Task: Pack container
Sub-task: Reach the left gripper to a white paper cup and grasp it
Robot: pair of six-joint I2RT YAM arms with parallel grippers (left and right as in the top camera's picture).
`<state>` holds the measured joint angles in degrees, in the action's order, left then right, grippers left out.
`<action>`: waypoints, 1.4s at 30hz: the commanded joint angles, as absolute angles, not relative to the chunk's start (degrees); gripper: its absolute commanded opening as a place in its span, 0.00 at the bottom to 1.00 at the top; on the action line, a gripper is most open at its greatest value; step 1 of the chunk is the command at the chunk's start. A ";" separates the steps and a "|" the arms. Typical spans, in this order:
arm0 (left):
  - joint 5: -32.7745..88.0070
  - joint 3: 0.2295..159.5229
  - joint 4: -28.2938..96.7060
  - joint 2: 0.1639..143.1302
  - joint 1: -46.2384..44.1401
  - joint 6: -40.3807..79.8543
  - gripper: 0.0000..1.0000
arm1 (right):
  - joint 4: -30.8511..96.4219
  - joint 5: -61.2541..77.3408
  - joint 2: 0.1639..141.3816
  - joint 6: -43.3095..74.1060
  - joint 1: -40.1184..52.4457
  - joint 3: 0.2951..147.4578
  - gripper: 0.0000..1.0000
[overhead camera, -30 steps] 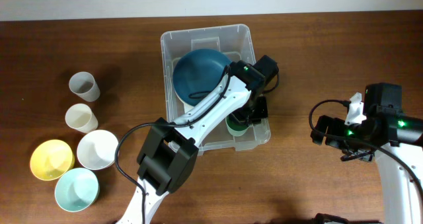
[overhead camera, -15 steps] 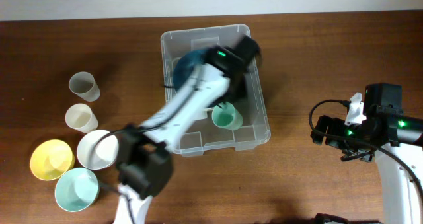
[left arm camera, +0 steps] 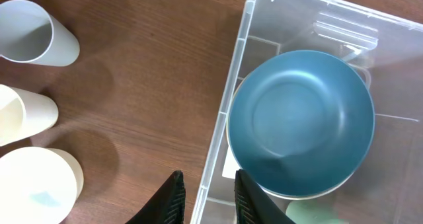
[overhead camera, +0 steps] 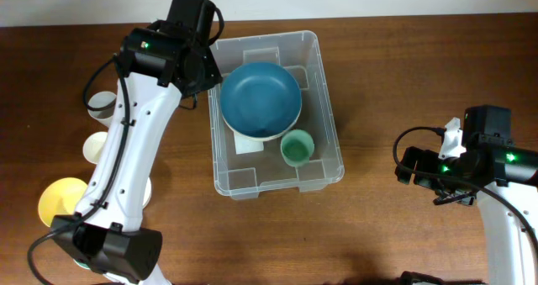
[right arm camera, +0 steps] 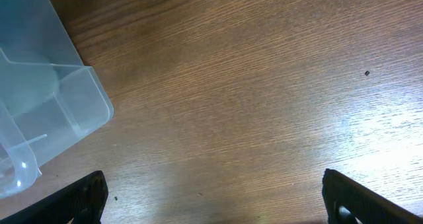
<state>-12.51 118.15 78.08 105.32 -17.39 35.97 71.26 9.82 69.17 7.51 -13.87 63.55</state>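
The clear container stands mid-table with a blue bowl and a small green cup inside. My left gripper hangs above the container's left wall, open and holding nothing. In the left wrist view its fingertips frame the container rim far below, with the blue bowl to the right and the green cup at the bottom edge. My right gripper is wide open over bare wood, right of the container corner.
Left of the container stand a grey cup, a cream cup and a white bowl. A yellow bowl sits at the front left. My left arm crosses over these.
My left arm has swung out of the container toward the left and back, leaving the green cup inside next to the blue bowl. The right arm has not moved.
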 commanded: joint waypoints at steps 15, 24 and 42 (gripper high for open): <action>-17.82 118.04 83.72 105.03 2.50 35.03 0.55 | 71.07 9.91 68.93 7.31 -13.45 63.37 0.99; -7.55 116.36 73.34 111.77 11.42 18.44 0.65 | 71.09 9.93 68.93 7.31 -13.45 63.37 0.99; -6.33 116.40 66.35 134.82 11.88 14.44 0.38 | 71.13 9.91 68.93 7.31 -13.45 63.37 0.99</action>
